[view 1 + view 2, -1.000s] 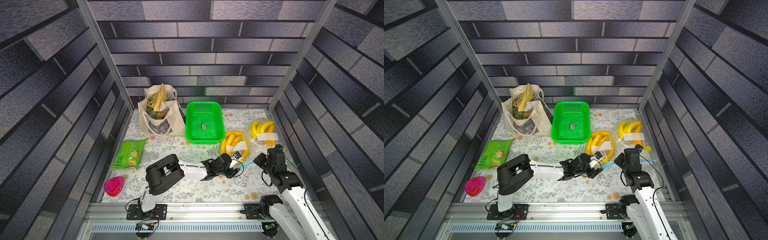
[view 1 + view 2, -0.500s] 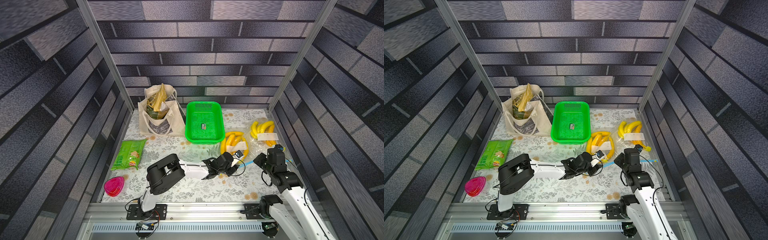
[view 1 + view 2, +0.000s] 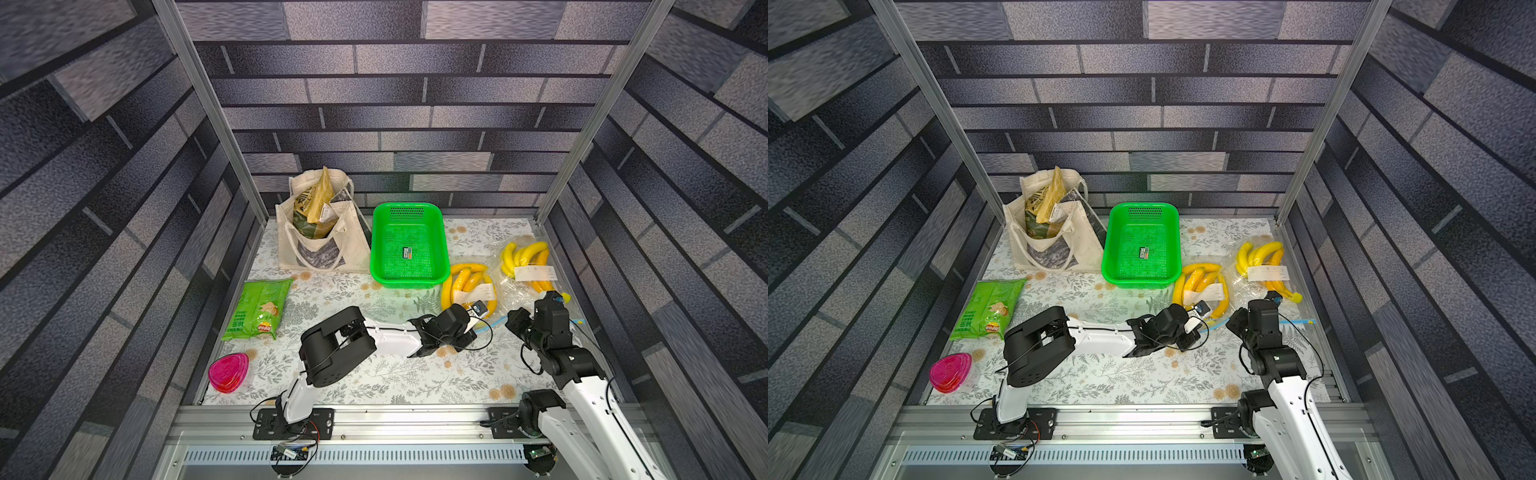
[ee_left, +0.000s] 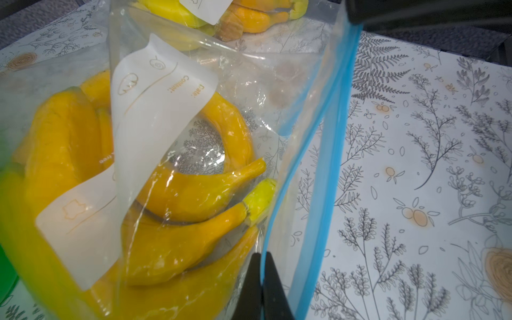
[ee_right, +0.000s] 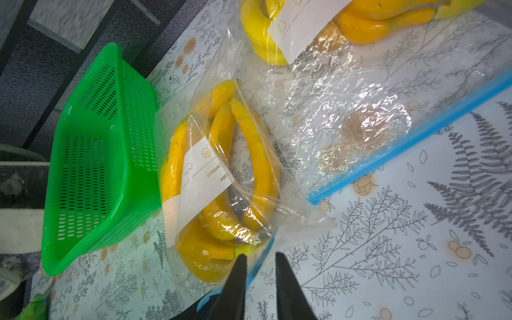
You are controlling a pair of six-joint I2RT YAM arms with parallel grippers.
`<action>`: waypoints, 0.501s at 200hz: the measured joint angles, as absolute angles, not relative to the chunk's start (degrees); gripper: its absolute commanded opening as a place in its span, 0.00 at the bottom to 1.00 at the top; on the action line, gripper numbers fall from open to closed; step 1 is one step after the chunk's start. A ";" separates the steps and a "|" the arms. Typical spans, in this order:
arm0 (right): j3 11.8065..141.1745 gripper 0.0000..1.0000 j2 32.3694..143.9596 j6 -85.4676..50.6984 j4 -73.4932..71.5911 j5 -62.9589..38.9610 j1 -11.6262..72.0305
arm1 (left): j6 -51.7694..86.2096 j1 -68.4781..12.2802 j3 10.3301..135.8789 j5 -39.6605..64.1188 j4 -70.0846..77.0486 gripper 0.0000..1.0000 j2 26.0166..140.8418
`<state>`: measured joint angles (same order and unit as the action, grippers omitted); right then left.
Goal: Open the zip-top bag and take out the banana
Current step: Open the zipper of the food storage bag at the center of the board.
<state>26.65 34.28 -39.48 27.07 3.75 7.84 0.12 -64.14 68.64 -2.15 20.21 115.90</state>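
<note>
In both top views the zip-top bag (image 3: pixel 471 291) lies on the desk (image 3: pixel 374 374) just beside the green basket (image 3: pixel 409 206). The banana (image 3: pixel 446 291) is inside it. The left claw (image 3: pixel 480 322) and the right claw (image 3: pixel 511 323) are at the bag's end away from the basket.

In the left wrist view the left claw (image 4: pixel 261 255) is shut tight on the bag's blue zip strip (image 4: pixel 329 166).

In the right wrist view the right claw (image 5: pixel 259 253) is a little open, with its fingers apart at the bag's blue edge.
</note>
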 measured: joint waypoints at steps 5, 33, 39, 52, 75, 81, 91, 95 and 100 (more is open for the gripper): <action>25.89 0.37 33.67 -39.62 26.33 2.61 7.84 | 0.51 -63.90 68.84 -1.78 20.49 0.00 115.90; 22.79 0.40 32.27 -40.58 22.70 -2.83 7.84 | 2.26 -62.28 69.80 0.03 21.98 0.00 115.90; 22.04 0.40 32.40 -41.06 21.58 -3.88 7.84 | 2.50 -62.08 69.97 0.27 22.26 0.00 115.90; 20.51 0.40 33.17 -41.89 19.31 -5.93 7.84 | 2.92 -61.71 70.59 1.30 22.28 0.00 115.90; 18.90 0.36 35.92 -43.29 15.70 -8.54 7.84 | 3.36 -61.45 71.46 2.70 22.57 0.00 115.90; 18.76 0.36 36.60 -43.68 14.92 -9.08 7.84 | 3.49 -61.45 71.55 3.11 22.81 0.00 115.90; 18.68 0.37 37.93 -43.97 13.21 -9.78 7.84 | 3.53 -61.52 71.66 3.73 23.09 0.00 115.90; 18.68 0.37 38.28 -44.14 12.53 -9.98 7.84 | 3.53 -61.52 71.66 4.01 23.09 0.00 115.90; 18.68 0.37 38.70 -44.16 11.84 -10.20 7.84 | 3.53 -61.65 71.68 4.27 23.11 0.00 115.90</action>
<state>18.68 38.70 -44.16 11.84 -10.20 7.84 3.53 -61.65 71.68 4.27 23.11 115.90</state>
